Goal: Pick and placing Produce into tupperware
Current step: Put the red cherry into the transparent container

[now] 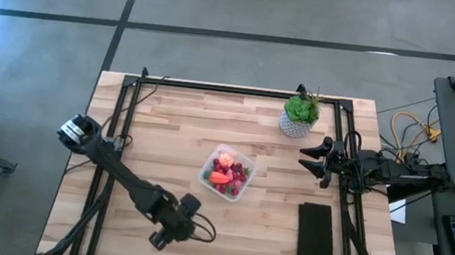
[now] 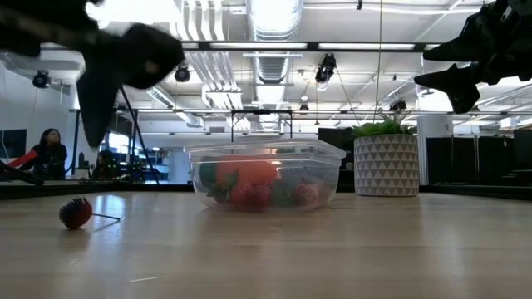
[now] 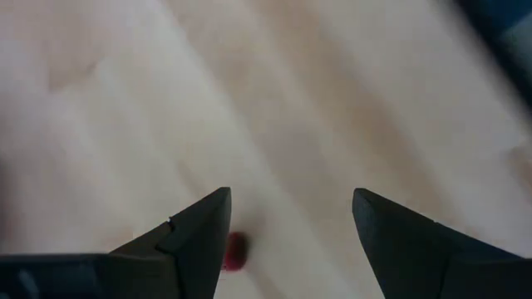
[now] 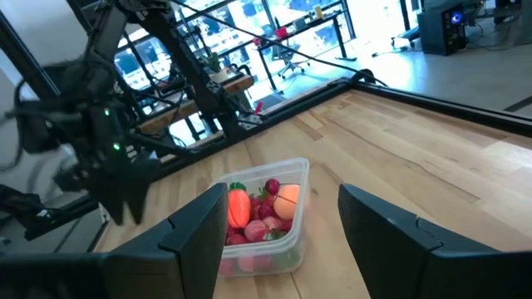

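While the left gripper [image 3: 287, 241] hangs part-open and empty above a loose strawberry [image 2: 76, 212] lying well apart from the tupperware [image 1: 226, 175], it should centre over the berry before descending. The right gripper [image 1: 317, 159], part-open, holds nothing beyond the tupperware.

1. You are in an open lab or workshop hall: exposed ceiling ducts [image 2: 274, 25] and strip lights overhead.
2. Far behind your table, workbenches [image 4: 324, 21], office chairs and seated people [image 2: 46, 154] show.
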`<action>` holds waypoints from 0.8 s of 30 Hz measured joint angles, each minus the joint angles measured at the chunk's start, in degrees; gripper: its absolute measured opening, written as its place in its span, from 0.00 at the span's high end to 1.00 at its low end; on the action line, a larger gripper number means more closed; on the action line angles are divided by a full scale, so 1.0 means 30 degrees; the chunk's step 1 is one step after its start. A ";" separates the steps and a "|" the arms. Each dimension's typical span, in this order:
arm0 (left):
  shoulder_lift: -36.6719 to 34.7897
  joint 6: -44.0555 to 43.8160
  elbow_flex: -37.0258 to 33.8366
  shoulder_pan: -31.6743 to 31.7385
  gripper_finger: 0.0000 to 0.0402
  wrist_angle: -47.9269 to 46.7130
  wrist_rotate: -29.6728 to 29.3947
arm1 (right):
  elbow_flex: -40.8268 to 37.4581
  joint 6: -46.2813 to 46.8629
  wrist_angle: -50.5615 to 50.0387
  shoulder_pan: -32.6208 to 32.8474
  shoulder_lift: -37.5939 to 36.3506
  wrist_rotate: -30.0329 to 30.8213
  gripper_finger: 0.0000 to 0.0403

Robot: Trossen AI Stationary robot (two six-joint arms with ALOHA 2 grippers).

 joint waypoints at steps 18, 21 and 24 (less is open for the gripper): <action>0.1663 -0.0433 -0.0219 0.0811 0.58 -0.1865 -0.1102 | 0.0000 0.0002 0.0000 0.0000 0.0000 0.0007 0.45; 0.1702 -0.0426 -0.0226 0.0874 0.65 -0.1884 -0.1880 | 0.0000 -0.0001 0.0000 0.0007 0.0000 0.0000 0.45; 0.1964 -0.0426 -0.0270 0.0901 0.70 -0.2045 -0.2068 | 0.0000 -0.0003 0.0000 0.0000 0.0000 0.0000 0.45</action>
